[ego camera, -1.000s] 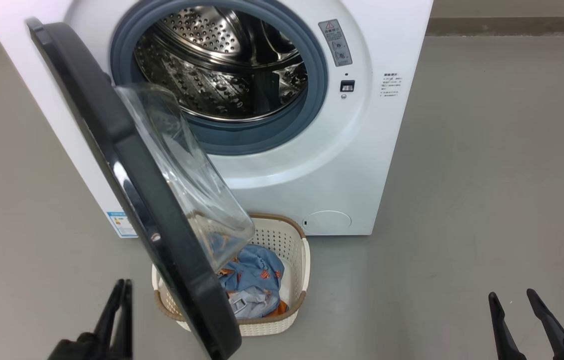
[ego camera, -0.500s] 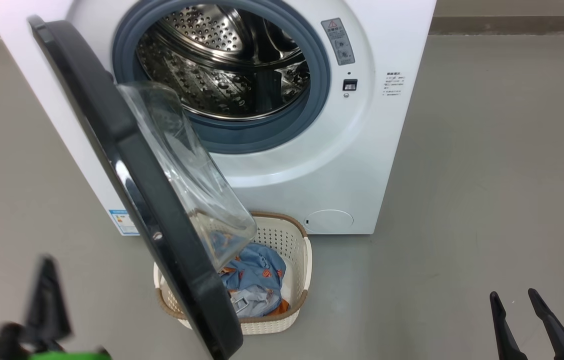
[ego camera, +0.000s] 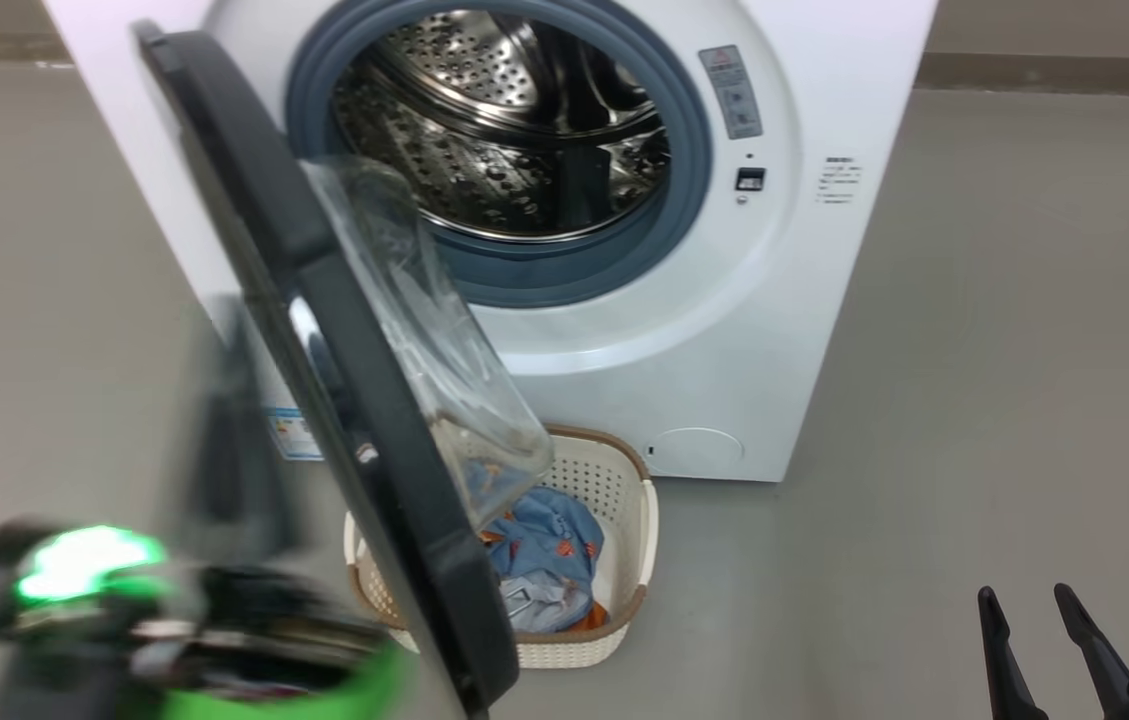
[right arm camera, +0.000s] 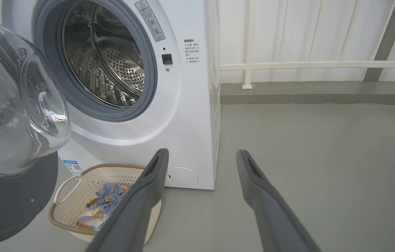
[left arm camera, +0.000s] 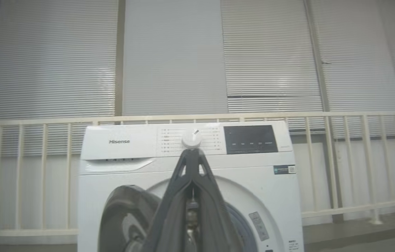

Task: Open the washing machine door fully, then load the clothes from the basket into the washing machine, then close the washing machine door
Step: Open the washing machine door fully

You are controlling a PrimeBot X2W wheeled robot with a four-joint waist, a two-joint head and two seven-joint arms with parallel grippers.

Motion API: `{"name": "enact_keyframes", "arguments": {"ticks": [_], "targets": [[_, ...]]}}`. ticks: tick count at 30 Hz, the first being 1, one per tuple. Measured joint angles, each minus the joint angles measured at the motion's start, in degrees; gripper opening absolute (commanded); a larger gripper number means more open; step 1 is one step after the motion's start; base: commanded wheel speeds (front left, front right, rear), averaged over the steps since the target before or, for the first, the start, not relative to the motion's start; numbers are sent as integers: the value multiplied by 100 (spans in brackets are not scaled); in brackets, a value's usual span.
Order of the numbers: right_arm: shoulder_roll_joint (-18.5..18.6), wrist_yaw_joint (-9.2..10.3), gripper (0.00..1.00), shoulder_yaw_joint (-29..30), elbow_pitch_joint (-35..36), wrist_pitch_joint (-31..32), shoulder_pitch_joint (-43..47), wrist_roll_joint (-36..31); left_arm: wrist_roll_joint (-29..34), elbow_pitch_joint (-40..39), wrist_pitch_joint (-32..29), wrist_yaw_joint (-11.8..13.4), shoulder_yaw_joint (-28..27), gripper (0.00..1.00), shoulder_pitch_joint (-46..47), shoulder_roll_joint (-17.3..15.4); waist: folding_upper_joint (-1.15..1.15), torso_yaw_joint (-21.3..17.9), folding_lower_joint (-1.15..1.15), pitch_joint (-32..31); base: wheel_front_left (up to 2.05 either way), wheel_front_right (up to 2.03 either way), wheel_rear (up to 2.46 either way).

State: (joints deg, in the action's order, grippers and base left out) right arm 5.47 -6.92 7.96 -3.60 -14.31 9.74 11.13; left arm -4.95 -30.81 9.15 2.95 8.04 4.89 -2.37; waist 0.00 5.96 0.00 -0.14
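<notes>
Head view: washing machine (ego camera: 714, 330) stands on the grey floor (ego camera: 974, 400), its steel drum (ego camera: 514, 130) bare. Its door (ego camera: 324, 290) is swung out toward the camera, black rim edge-on, with the clear glass bowl (ego camera: 444, 340) bulging to the right. The basket (ego camera: 640, 520) sits on the floor just before the machine's front, partly under the door. The clothes (ego camera: 549, 545) lie inside it, light blue with orange prints. The left arm's wrist (ego camera: 84, 565), lit green, is a blur at the lower left, beside the door's outer face. The right end effector (ego camera: 1024, 595) is at the lower right, fingers apart and empty, well clear of the basket.

Left wrist view: the left end effector (left arm camera: 191, 154) has its fingers pressed together with nothing between them, their tips lined up under the white dial (left arm camera: 191, 139) on the machine's panel. A pale railing (left arm camera: 340, 115) runs behind.

Right wrist view: the right end effector's fingers spread wide over bare floor. The basket with the clothes is to their left, near the machine's front.
</notes>
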Motion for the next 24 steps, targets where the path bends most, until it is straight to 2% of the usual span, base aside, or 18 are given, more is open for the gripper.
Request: {"name": "enact_keyframes", "arguments": {"ticks": [4,6,8,14,24], "targets": [[-52,0,100,3,-1,0,16,9,-458,-248,-564,12,1360,0,352,-7,0,151,0,-4,0,0,0],[-70,0,100,-2,-1,0,18,9,-649,-135,-762,114,1901,0,366,-7,0,224,0,-3,0,0,0],[-87,0,100,-1,-2,0,17,9,-907,213,-954,348,2496,0,358,-25,0,302,0,5,0,0,0],[-96,0,100,10,-5,0,16,10,-1196,989,-1098,594,2816,0,179,-44,0,422,0,32,0,0,0],[-93,0,100,-20,-63,0,15,21,-1196,1893,-1014,624,3052,0,-149,-105,0,621,0,78,0,0,0]]}}
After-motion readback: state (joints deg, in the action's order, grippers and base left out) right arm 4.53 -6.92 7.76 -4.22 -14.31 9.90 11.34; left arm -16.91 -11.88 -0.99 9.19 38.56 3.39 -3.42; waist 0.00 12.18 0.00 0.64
